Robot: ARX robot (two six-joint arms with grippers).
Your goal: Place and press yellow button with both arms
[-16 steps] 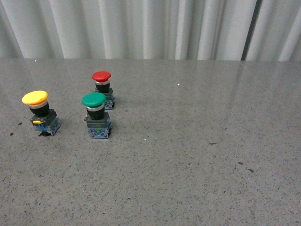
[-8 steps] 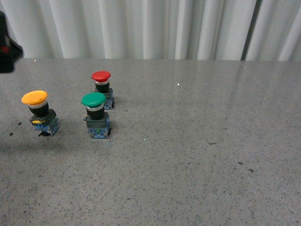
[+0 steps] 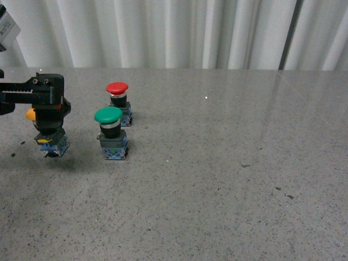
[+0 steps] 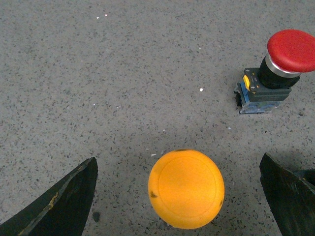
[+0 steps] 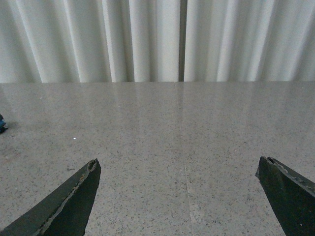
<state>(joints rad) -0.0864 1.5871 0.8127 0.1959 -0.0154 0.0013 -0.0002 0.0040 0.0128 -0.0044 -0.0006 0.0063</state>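
The yellow button [image 3: 54,144] stands upright on the grey table at the far left, and my left gripper [image 3: 49,115] hides most of its cap in the front view. In the left wrist view the round yellow cap [image 4: 186,189] sits between the two black fingertips [image 4: 66,204]. My left gripper [image 4: 178,158] is open above it, with a wide gap on each side and nothing held. My right gripper [image 5: 177,161] is open and empty over bare table. It does not show in the front view.
A green-capped button [image 3: 109,116] stands just right of the yellow one. A red-capped button [image 3: 117,87] is behind it and also shows in the left wrist view [image 4: 291,49]. A grey speckled table [image 3: 228,174] stretches to the right. A white curtain [image 3: 174,32] hangs behind it.
My left arm has come in from the far left and now hangs over the yellow button, covering its cap. The three buttons have not moved.
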